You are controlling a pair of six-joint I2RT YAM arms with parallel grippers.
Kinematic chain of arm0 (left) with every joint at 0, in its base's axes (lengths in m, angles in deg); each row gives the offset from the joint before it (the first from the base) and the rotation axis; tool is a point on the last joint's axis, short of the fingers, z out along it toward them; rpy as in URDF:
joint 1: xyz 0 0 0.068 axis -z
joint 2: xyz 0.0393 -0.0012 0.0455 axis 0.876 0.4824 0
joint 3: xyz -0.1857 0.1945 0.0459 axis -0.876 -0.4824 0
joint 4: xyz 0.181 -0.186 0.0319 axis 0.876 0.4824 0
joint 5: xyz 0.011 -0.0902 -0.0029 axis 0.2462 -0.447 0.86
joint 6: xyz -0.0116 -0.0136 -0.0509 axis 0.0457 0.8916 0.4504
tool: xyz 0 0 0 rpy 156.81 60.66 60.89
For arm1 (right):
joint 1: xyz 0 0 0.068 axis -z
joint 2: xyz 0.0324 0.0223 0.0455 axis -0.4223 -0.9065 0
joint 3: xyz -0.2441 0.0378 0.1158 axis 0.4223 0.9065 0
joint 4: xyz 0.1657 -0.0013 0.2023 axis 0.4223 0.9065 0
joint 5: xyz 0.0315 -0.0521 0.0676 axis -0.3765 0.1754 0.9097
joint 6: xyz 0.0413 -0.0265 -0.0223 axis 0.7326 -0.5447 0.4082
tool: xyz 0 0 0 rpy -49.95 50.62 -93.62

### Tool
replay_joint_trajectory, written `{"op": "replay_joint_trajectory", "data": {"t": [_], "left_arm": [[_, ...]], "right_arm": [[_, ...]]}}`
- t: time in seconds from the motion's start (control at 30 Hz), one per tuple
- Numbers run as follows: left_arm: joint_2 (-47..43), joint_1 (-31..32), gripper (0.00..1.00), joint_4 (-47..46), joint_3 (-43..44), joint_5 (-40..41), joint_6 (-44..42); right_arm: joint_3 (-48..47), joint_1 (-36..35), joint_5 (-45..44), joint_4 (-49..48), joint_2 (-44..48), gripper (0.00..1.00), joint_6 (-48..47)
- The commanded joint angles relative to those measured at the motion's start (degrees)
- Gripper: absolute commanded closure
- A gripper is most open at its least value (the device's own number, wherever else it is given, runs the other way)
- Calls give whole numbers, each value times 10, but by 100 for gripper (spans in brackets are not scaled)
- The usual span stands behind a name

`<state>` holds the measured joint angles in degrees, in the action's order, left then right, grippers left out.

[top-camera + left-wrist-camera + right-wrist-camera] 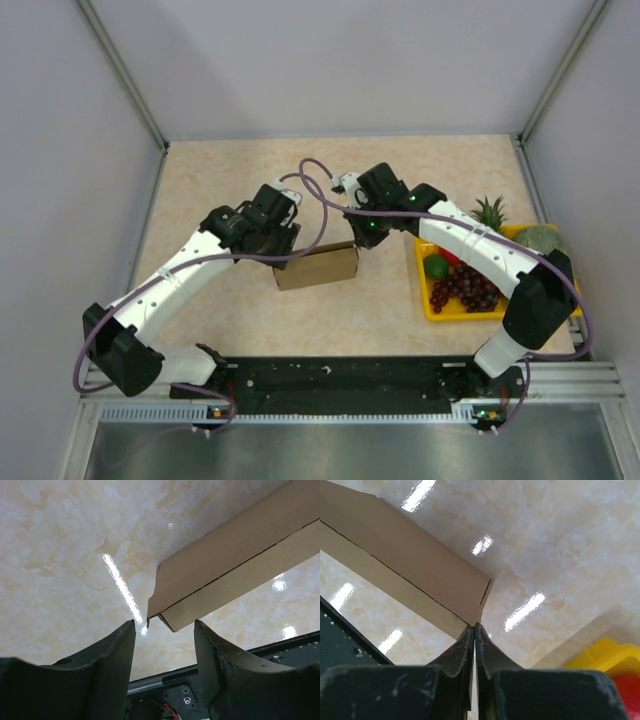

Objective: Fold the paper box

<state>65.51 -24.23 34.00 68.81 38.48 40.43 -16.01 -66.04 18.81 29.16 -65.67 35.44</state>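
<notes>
Right, both arms are in over the middle of the table [220, 180], and the paper box [316, 267] lies between them, one arm at each end. It is plain brown cardboard, flat on the marbled top with its long side running left to right. A dark seam runs along its length in both wrist views.

Over on the left, the left gripper [164, 627] stands with its jaws apart at a middling width. The near corner of the box's left end sits in the gap just ahead of the fingertips. Neither dark finger [120, 655] visibly touches the cardboard, so nothing is held on this side.

On the right it is a different story. The right gripper [475, 630] has its two fingers pressed flat together, with only a thin line between them. Their tips meet right at the lower corner of the box's right end. Whether a sliver of cardboard is caught between them, I cannot tell from the wrist view.

Off to the right, well apart from the box, the yellow tray [428, 300] holds dark grapes [465, 288], a green fruit [436, 267] and a pineapple [490, 212] at its far side. Purple cables [318, 195] loop above both wrists.
</notes>
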Motion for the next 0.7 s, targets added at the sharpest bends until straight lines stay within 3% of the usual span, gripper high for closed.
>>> {"op": "replay_joint_trajectory", "data": {"t": [0.0,0.1,0.3,0.67], "left_arm": [[-2,-7,44,3,26,6,-11],[-8,-27,59,1,14,-9,-21],[-6,-44,68,-20,10,-44,-37],[30,-72,61,-26,27,-43,-53]], "right_arm": [[-24,-6,-23,-9,4,100,-3],[-21,-6,-28,-11,6,100,-2],[-19,-6,-25,-13,11,100,-5],[-18,-7,-23,-14,14,100,-8]]}}
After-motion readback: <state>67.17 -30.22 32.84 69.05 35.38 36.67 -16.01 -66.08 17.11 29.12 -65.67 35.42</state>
